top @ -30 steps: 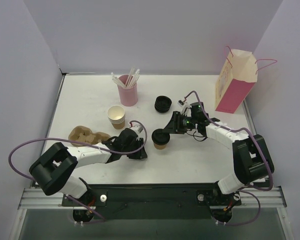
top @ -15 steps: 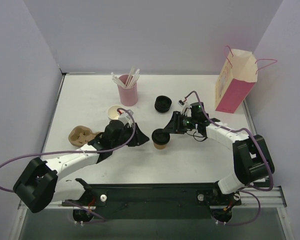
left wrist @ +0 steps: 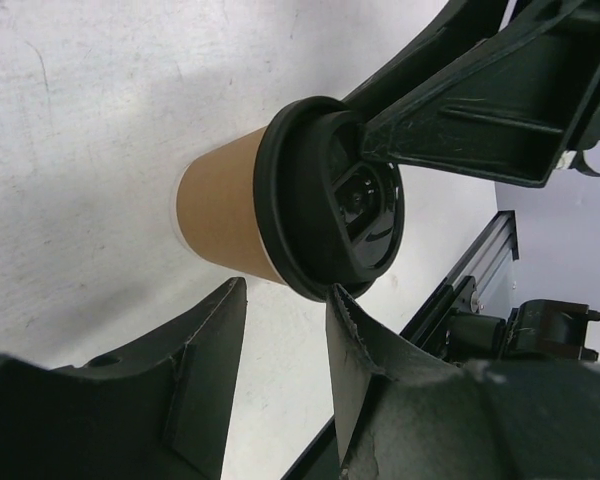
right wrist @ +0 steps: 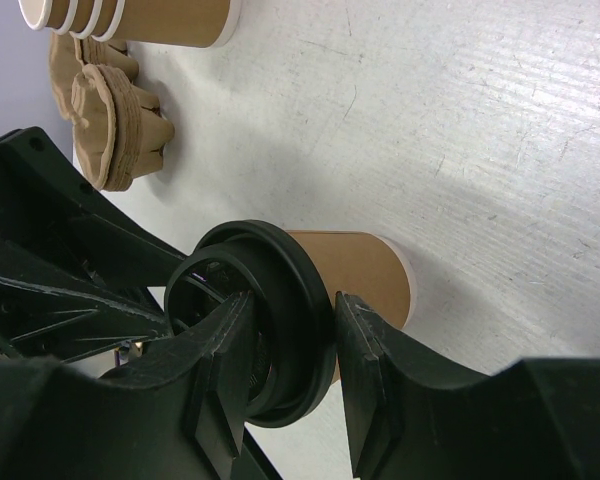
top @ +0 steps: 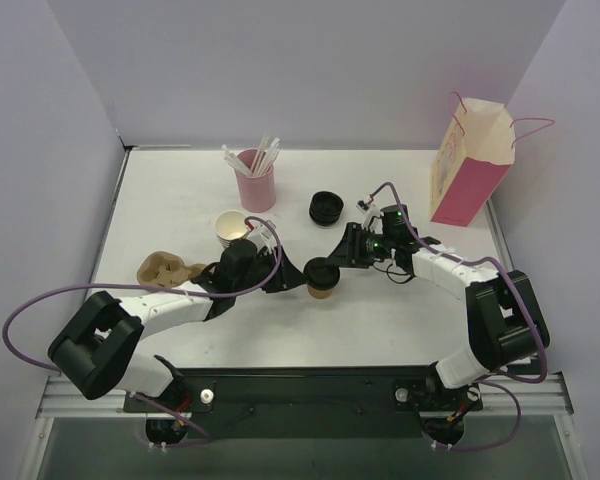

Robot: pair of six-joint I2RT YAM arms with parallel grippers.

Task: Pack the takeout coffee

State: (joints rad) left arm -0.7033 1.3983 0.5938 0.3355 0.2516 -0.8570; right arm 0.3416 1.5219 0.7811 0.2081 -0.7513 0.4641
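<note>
The takeout coffee [top: 321, 277] is a small brown paper cup with a black lid, upright on the white table near the middle. My right gripper [top: 338, 262] comes in from the right and is shut on the lid's rim. In the right wrist view one finger [right wrist: 225, 345] sits in the lid's [right wrist: 280, 300] top recess. The other finger [right wrist: 365, 345] presses the outside, next to the brown wall [right wrist: 365, 275]. My left gripper [top: 292, 277] is at the cup's left, open. In the left wrist view its tips [left wrist: 285, 290] stand just short of the cup [left wrist: 225, 215], and one tip sits by the lid [left wrist: 330, 205].
A pink-and-cream paper bag [top: 468, 170] stands at the back right. A pink cup of white straws [top: 256, 180] stands at the back. A stack of paper cups [top: 232, 232] and a pulp cup carrier [top: 165, 270] lie behind the left arm. Spare black lids [top: 326, 208] sit behind the coffee.
My left gripper has moved up and toward the back of the table, closer to the cup, and its jaws have spread a little. The right gripper and the cup have stayed put.
</note>
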